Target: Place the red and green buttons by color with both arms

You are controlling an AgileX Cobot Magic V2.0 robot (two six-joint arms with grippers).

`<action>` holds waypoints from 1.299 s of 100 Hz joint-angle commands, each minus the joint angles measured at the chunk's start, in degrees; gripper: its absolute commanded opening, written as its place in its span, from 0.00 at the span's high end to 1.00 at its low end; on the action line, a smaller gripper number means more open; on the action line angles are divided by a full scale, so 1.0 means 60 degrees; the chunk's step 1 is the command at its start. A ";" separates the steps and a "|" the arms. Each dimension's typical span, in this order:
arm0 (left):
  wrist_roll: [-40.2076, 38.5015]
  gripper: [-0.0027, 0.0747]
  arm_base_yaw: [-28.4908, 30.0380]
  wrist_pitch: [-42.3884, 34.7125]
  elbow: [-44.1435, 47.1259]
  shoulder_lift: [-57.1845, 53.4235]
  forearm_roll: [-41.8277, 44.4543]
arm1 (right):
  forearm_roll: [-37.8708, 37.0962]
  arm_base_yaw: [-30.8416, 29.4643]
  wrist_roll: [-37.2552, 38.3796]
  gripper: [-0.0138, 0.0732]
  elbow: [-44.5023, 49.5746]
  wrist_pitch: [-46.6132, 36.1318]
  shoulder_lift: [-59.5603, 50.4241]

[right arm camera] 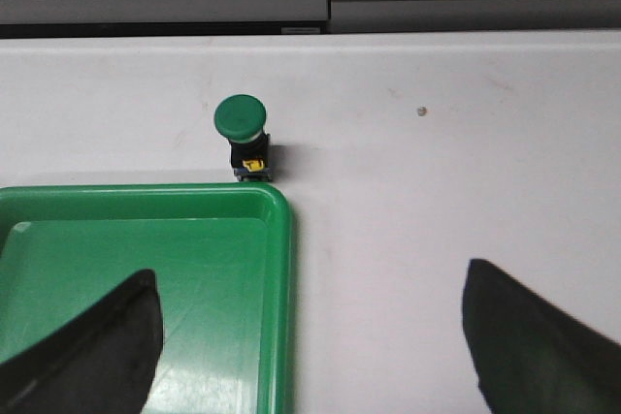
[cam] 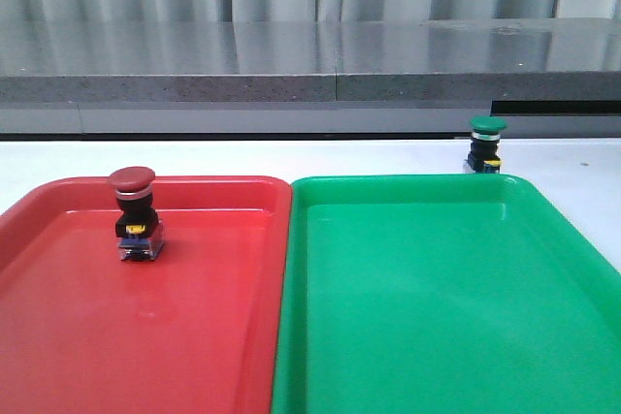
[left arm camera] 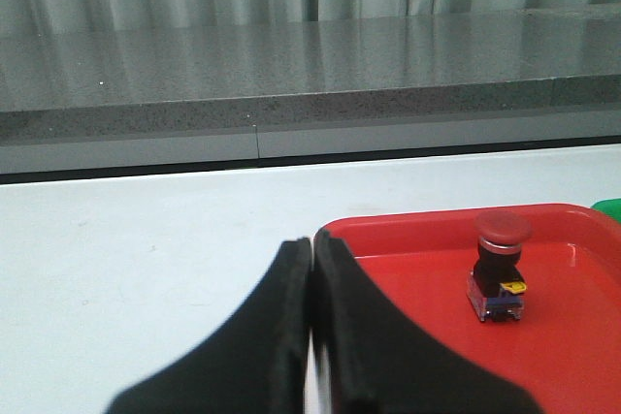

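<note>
the green button [right arm camera: 243, 135] stands upright on the white desk [right arm camera: 437, 172], just beyond the far rim of the green tray [right arm camera: 146, 269] near that tray's far right corner, not yet inside it. the red button [cam: 134, 212] already stands upright in the red tray [cam: 146, 336], toward its far left part. each button looks small, rigid and light: a smooth domed mushroom cap on a narrow black body, a silver ring under the cap, and a blocky clear base with yellow and blue parts. it is likely top-heavy for its small footprint, so a sideways nudge could tip it. the glossy cap seems slippery and rounded, a poor place to pinch; the squarer black body or base below the cap looks like the surer hold, with flat faces for the pads. both trays are glossy moulded plastic with rounded corners and raised rims, set side by side and touching; the green button will need lifting over that rim. the desk is matte white, with a grey speckled ledge and pale curtains beyond. the right end effector [right arm camera: 310, 336] is spread wide and empty, its two dark fingers [right arm camera: 87, 346] apart, hanging short of the green button. the left end effector [left arm camera: 312, 336] is pressed closed on nothing, beside the near left edge of the red tray.
</note>
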 commanded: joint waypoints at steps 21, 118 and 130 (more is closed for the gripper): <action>-0.0021 0.99 0.0029 -0.0848 0.0235 -0.0324 -0.0090 | -0.0072 0.0357 -0.0172 0.13 -0.2776 -0.0789 0.3038; -0.0021 0.99 0.0029 -0.0848 0.0235 -0.0324 -0.0090 | -0.0072 0.0738 -0.0278 0.13 -0.5763 -0.0716 0.7792; -0.0021 0.99 0.0029 -0.0848 0.0235 -0.0324 -0.0090 | -0.0064 0.0738 -0.0278 0.15 -0.5763 -0.0718 0.7996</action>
